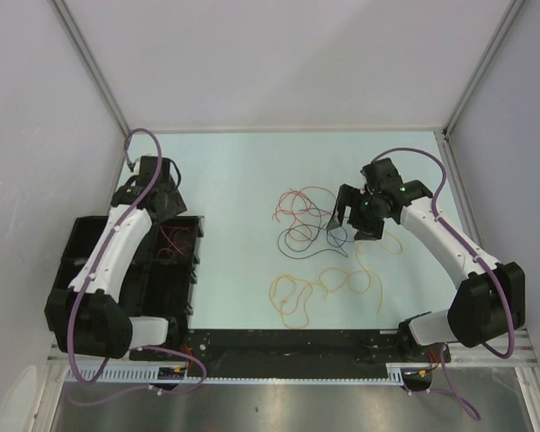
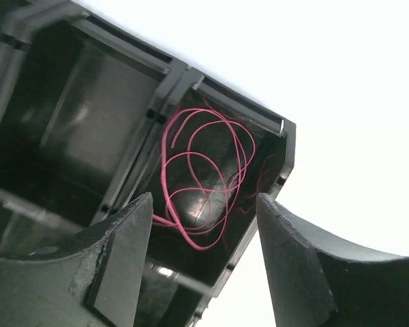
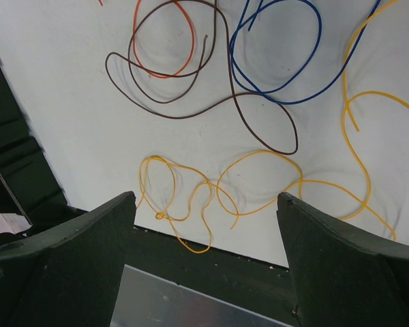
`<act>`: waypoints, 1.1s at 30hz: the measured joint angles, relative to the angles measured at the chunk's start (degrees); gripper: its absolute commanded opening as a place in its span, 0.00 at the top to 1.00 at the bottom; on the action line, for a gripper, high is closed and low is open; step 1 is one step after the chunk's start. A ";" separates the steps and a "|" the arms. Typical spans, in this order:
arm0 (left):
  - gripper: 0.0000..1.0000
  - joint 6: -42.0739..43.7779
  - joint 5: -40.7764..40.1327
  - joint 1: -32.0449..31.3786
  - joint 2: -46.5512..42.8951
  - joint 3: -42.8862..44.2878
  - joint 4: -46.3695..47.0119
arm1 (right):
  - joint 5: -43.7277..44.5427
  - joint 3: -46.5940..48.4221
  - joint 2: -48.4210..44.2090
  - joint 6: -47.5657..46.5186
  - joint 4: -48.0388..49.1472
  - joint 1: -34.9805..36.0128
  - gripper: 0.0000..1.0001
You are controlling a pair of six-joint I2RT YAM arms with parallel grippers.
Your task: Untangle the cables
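Robot lab test cell, top view. Plain white panels (image 1: 279, 54) w/ aluminium corner posts (image 1: 90, 67) box in a pale tabletop (image 1: 234, 171) on three sides. Two white-and-black manipulators, left arm (image 1: 112, 247) & right arm (image 1: 441, 234), are bolted to a black base strip (image 1: 288, 346) at the near edge, w/ purple hoses (image 1: 144, 132) routed along them. Slotted metal rail (image 1: 252, 371) runs in front. Props on the bench: black compartment bin (image 1: 184, 288), loose coloured wires (image 1: 333, 281). Bare, boxed-in, purpose-built bench = experimental setup.
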 measured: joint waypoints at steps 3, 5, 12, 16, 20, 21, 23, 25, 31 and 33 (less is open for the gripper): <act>0.26 -0.04 -0.46 -0.09 -1.88 2.86 -3.56 | -0.39 0.00 0.02 0.13 0.63 0.00 0.12; 0.23 -0.04 -0.57 -0.92 -3.23 4.81 -5.33 | -0.55 0.02 0.15 0.39 1.09 0.00 0.12; 0.25 2.80 -0.13 -16.81 -3.50 8.68 -3.69 | -1.25 0.50 2.45 0.48 1.73 0.00 0.12; 0.24 4.90 4.35 -23.98 -1.86 7.43 0.46 | 0.33 1.68 2.71 0.48 1.33 0.02 0.12; 0.26 6.29 9.66 -27.61 -1.51 4.15 5.27 | 4.57 2.38 1.66 0.59 -0.11 0.00 0.12; 0.26 6.40 10.62 -28.70 -1.16 3.65 6.16 | 5.57 2.40 1.27 0.70 -0.74 0.02 0.12; 0.27 6.91 12.63 -31.87 0.35 2.93 8.48 | 7.69 2.40 0.42 1.14 -2.43 0.00 0.12; 0.27 7.30 14.21 -35.06 2.54 2.82 10.34 | 9.33 2.40 -0.46 1.64 -4.13 0.00 0.12; 0.30 9.35 16.50 -41.92 12.33 2.93 15.17 | 11.47 0.79 -6.01 5.09 -6.14 0.00 0.12; 0.32 10.10 16.31 -42.47 16.41 3.17 15.63 | 11.54 -0.20 -8.17 6.08 -6.91 0.00 0.12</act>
